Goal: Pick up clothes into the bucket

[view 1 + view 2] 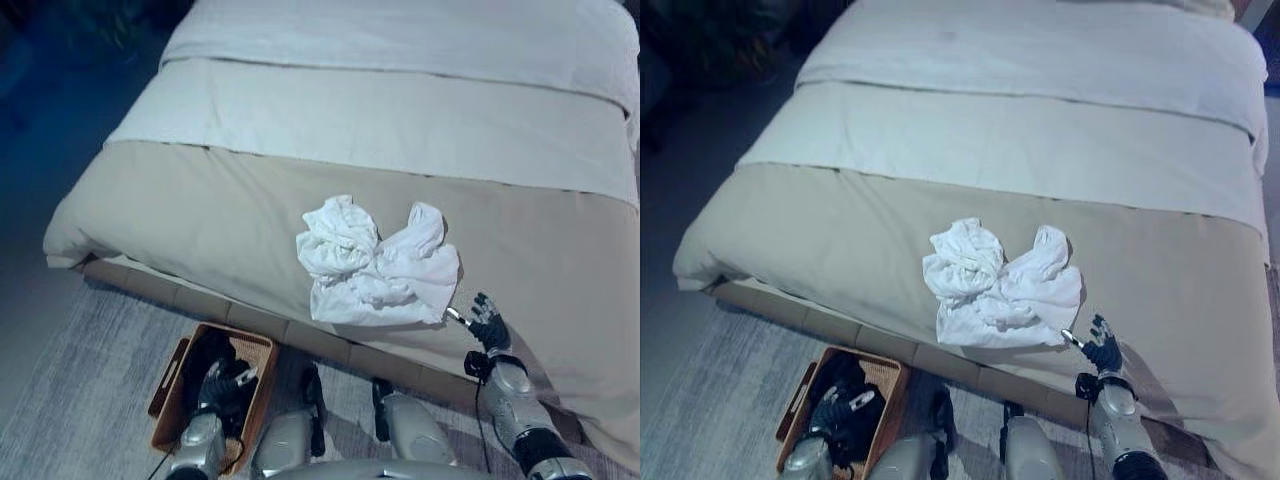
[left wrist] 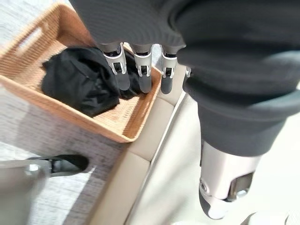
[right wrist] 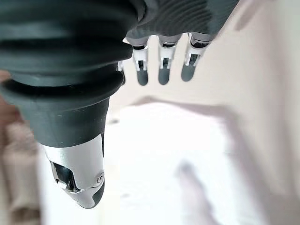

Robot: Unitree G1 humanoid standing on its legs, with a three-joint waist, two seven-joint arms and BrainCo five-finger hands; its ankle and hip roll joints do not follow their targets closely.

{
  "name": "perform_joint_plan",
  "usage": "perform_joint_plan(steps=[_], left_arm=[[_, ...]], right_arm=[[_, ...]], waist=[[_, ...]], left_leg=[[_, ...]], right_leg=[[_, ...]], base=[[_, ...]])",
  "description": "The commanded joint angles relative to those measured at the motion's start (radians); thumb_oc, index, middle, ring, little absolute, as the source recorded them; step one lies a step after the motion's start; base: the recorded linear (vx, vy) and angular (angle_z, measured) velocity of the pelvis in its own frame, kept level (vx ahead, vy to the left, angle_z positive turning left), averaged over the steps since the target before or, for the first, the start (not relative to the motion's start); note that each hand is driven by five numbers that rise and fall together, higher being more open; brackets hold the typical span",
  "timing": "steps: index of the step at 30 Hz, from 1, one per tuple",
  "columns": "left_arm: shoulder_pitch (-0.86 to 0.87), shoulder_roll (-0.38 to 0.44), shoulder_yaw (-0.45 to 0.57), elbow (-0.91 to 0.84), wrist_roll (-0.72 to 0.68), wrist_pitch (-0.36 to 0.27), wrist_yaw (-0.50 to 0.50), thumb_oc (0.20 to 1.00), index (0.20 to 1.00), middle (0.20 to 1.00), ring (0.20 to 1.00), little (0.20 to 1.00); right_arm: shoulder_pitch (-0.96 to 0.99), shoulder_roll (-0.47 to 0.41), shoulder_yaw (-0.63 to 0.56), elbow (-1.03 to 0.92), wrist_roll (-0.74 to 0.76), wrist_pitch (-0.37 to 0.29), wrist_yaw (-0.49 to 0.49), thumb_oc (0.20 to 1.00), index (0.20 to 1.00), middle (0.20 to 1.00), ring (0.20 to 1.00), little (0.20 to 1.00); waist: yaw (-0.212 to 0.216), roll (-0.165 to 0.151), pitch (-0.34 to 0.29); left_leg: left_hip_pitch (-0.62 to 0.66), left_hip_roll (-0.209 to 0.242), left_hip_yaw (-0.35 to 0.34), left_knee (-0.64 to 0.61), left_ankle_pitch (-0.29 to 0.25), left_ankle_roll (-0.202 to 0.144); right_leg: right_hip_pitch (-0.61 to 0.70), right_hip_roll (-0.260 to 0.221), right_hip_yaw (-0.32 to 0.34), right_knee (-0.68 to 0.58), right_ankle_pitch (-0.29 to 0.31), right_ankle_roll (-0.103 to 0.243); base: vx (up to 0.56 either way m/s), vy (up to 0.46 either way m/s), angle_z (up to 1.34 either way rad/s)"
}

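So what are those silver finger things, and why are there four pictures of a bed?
Those are a robot's hands. The robot stands at the foot of a bed and its job is to put clothes into a basket.

The two wide pictures come from cameras in its head, like two eyes looking down. The other two come from small cameras on its wrists, looking along the fingers from very close.

On the beige blanket lies a crumpled white garment. The right hand is beside its edge with its fingers straight, holding nothing yet.

On the floor by the bed is a woven basket with a black garment already inside. The left hand hangs over that basket, fingers relaxed, also holding nothing.

So one piece is in, and the white one is not yet picked up.
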Motion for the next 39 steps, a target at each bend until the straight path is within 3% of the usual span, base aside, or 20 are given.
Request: perform_joint_plan(steps=[1,4,5,8,13,14,20,26,29,36,37,38,39], left_arm=[[0.004,0.005,-0.014,0.032,0.097,-0.007,0.011,1.0,1.0,1.0,1.0,1.0],[0.016,-0.001,-0.035,0.031,0.114,-0.009,0.019,1.0,1.0,1.0,1.0,1.0],[0.016,0.001,-0.057,0.019,0.112,-0.01,0.025,1.0,1.0,1.0,1.0,1.0],[0.021,0.017,-0.111,-0.023,0.108,-0.02,0.03,1.0,1.0,1.0,1.0,1.0],[0.027,0.027,-0.159,-0.077,0.029,-0.02,0.04,1.0,1.0,1.0,1.0,1.0],[0.023,0.026,-0.176,-0.097,0.001,-0.016,0.044,1.0,1.0,1.0,1.0,1.0],[0.021,0.029,-0.195,-0.119,-0.017,-0.005,0.039,1.0,1.0,1.0,1.0,1.0],[-0.004,0.009,-0.234,-0.164,-0.047,-0.014,0.048,1.0,1.0,1.0,1.0,1.0],[-0.019,0.002,-0.248,-0.178,-0.057,-0.019,0.05,1.0,1.0,1.0,1.0,1.0],[-0.068,-0.008,-0.297,-0.208,-0.066,-0.012,0.03,1.0,1.0,1.0,1.0,1.0],[-0.076,-0.011,-0.302,-0.209,-0.068,-0.011,0.03,1.0,1.0,1.0,1.0,1.0],[-0.095,-0.019,-0.308,-0.208,-0.073,-0.008,0.033,1.0,1.0,1.0,1.0,1.0],[-0.095,-0.019,-0.308,-0.208,-0.073,-0.008,0.033,1.0,1.0,1.0,1.0,1.0]], right_arm=[[-0.043,-0.069,-0.02,-0.117,-0.234,-0.031,-0.073,1.0,1.0,1.0,1.0,1.0],[-0.081,-0.097,-0.02,-0.124,-0.318,-0.017,-0.123,1.0,1.0,1.0,1.0,1.0],[-0.149,-0.141,0.005,-0.109,-0.415,0.008,-0.164,1.0,1.0,1.0,1.0,1.0],[-0.308,-0.22,0.075,-0.007,-0.51,0.057,-0.219,1.0,1.0,1.0,1.0,1.0],[-0.546,-0.27,0.187,0.277,-0.466,0.113,-0.241,1.0,1.0,1.0,1.0,1.0],[-0.637,-0.276,0.225,0.412,-0.421,0.131,-0.228,1.0,1.0,1.0,1.0,1.0],[-0.803,-0.315,0.328,0.657,-0.423,0.176,-0.151,1.0,1.0,1.0,1.0,1.0],[-0.91,-0.322,0.431,0.71,-0.525,0.197,-0.159,1.0,1.0,1.0,1.0,1.0],[-0.941,-0.318,0.47,0.692,-0.556,0.2,-0.152,1.0,1.0,1.0,1.0,1.0],[-1.053,-0.295,0.601,0.766,-0.635,0.216,-0.032,1.0,1.0,1.0,1.0,1.0],[-1.063,-0.288,0.603,0.772,-0.632,0.218,-0.032,0.558,0.558,0.558,0.558,0.558],[-1.068,-0.285,0.594,0.764,-0.612,0.212,-0.043,0.2,0.2,0.2,0.2,0.2],[-1.068,-0.285,0.594,0.764,-0.612,0.212,-0.043,0.2,0.2,0.2,0.2,0.2]], waist=[[0.016,-0.028,-0.015],[0.023,-0.019,-0.007],[0.031,-0.011,0.007],[0.051,0.01,0.036],[0.078,0.035,0.075],[0.09,0.052,0.091],[0.109,0.094,0.139],[0.11,0.139,0.203],[0.104,0.147,0.219],[0.096,0.16,0.251],[0.095,0.16,0.251],[0.093,0.159,0.251],[0.093,0.159,0.251]], left_leg=[[0.004,-0.056,-0.048,0.032,-0.033,0.006],[-0.008,-0.06,-0.056,0.041,-0.033,0.008],[-0.023,-0.064,-0.064,0.049,-0.031,0.01],[-0.063,-0.07,-0.078,0.068,-0.028,0.014],[-0.114,-0.09,-0.091,0.098,-0.026,0.017],[-0.135,-0.103,-0.099,0.111,-0.024,0.017],[-0.199,-0.129,-0.1,0.152,-0.021,0.018],[-0.285,-0.142,-0.077,0.179,-0.005,0.021],[-0.302,-0.147,-0.068,0.179,-0.001,0.023],[-0.337,-0.157,-0.063,0.196,0.003,0.023],[-0.342,-0.157,-0.061,0.198,0.003,0.023],[-0.344,-0.157,-0.062,0.193,0.006,0.023],[-0.344,-0.157,-0.062,0.193,0.006,0.023]], right_leg=[[0.061,-0.058,-0.024,-0.202,0.157,0.053],[0.052,-0.059,-0.034,-0.189,0.15,0.051],[0.03,-0.057,-0.036,-0.164,0.144,0.048],[-0.027,-0.06,-0.039,-0.1,0.128,0.04],[-0.089,-0.077,-0.045,-0.016,0.098,0.029],[-0.117,-0.09,-0.051,0.025,0.084,0.023],[-0.202,-0.119,-0.048,0.132,0.053,0.007],[-0.325,-0.139,-0.016,0.213,0.044,0.005],[-0.355,-0.139,-0.001,0.227,0.045,0.005],[-0.401,-0.142,0.013,0.246,0.053,0.003],[-0.406,-0.14,0.015,0.247,0.054,0.003],[-0.409,-0.139,0.017,0.241,0.059,0.004],[-0.409,-0.139,0.017,0.241,0.059,0.004]], base=[[0.03,-0.03,0.14],[-0.03,-0.027,0.11],[-0.05,-0.013,0.08],[-0.08,-0.002,0.13],[-0.04,0.011,0.19],[-0.05,0.025,0.26],[-0.04,0.025,0.19],[-0.06,0.008,0.03],[-0.04,0.017,-0.07],[-0.05,-0.001,-0.07],[-0.04,-0.009,-0.01],[0.0,0.0,0.0],[-0.03,-0.007,-0.01]])
